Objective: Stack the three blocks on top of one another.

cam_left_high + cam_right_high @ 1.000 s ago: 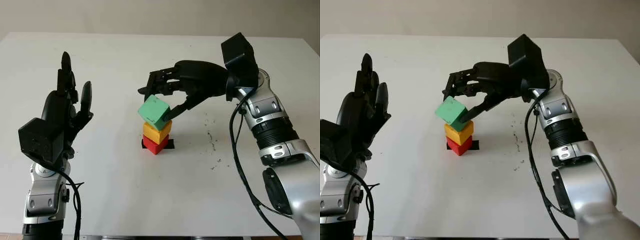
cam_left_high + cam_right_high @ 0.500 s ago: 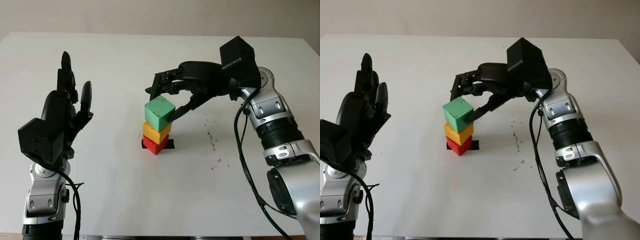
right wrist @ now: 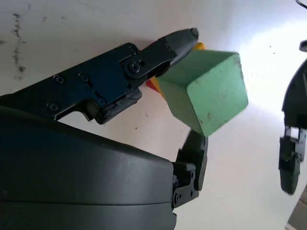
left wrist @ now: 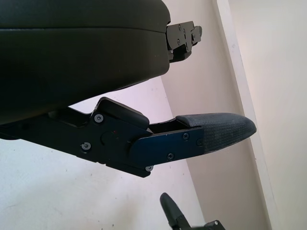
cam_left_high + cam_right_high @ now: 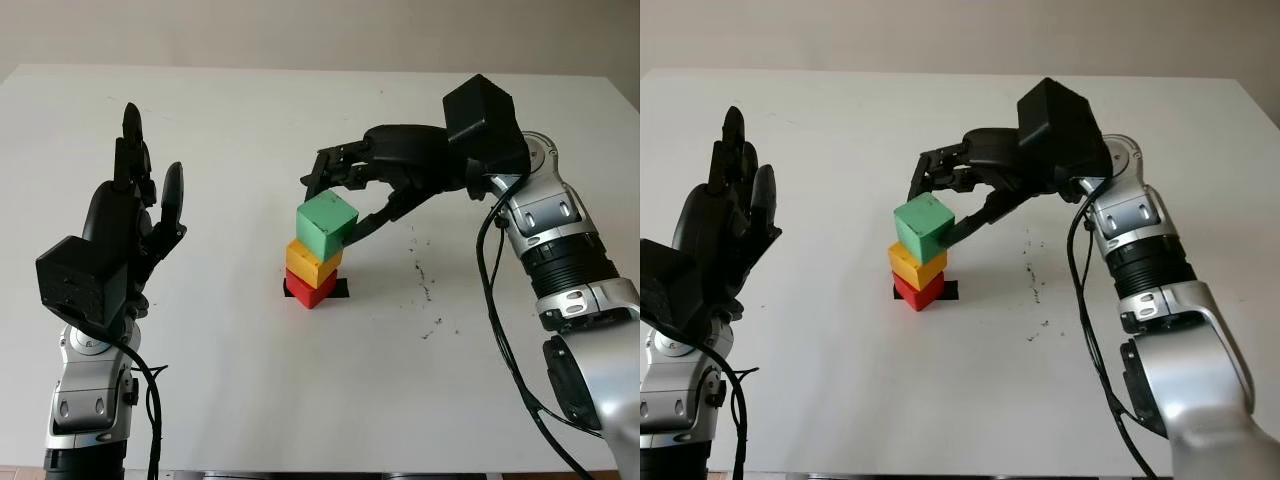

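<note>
Levelled since a second ago, the green block now sits squarely on the yellow block.

Yellow rests on the red block at mid-table, so the stack looks complete and the step in hand is the release. The right hand is just behind the green block, its thumb touching one face and the other fingers reaching down behind the far face; next it should withdraw without nudging. The left hand hangs open, fingers upright, well left.
</note>
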`<action>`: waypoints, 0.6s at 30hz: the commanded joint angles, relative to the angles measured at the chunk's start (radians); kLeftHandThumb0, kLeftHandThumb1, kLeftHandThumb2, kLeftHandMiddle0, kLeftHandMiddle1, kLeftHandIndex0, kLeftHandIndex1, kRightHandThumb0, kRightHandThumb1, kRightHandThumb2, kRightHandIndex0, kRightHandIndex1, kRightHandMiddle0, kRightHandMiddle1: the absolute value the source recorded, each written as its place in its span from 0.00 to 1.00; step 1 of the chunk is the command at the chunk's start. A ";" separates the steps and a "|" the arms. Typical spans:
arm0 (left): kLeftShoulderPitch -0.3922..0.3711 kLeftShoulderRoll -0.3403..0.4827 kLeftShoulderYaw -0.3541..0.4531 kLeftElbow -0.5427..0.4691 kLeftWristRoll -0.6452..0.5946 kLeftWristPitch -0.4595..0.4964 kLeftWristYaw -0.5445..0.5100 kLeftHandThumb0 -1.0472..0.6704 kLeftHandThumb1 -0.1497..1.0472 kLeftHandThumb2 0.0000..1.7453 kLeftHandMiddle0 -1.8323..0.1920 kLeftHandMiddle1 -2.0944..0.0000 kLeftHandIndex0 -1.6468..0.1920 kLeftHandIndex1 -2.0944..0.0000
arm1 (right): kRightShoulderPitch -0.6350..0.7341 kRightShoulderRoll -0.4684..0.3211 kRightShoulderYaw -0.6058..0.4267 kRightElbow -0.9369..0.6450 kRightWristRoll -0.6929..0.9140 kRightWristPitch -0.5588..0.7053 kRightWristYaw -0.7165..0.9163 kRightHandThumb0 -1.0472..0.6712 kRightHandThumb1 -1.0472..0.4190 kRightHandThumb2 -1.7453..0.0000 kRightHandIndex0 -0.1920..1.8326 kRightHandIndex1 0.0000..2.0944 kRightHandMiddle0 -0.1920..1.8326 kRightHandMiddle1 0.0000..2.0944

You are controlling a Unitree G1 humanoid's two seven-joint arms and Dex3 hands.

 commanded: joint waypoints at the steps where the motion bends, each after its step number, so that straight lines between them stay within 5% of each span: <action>1: 0.011 0.008 0.001 -0.016 0.002 -0.001 0.001 0.12 1.00 0.35 1.00 0.98 0.99 0.97 | -0.011 -0.021 0.010 -0.028 -0.004 -0.050 0.022 0.10 0.13 0.97 0.01 0.00 0.02 0.18; 4: 0.011 0.011 0.001 -0.010 0.004 -0.011 -0.001 0.13 1.00 0.36 1.00 0.99 0.99 0.97 | -0.002 -0.027 0.010 -0.038 0.005 -0.094 0.047 0.05 0.12 0.97 0.00 0.00 0.00 0.02; 18: 0.016 0.007 -0.004 -0.018 0.009 -0.008 0.003 0.12 1.00 0.36 1.00 0.99 0.99 0.98 | 0.034 -0.021 -0.056 -0.080 0.082 -0.093 0.018 0.00 0.08 0.96 0.00 0.00 0.00 0.00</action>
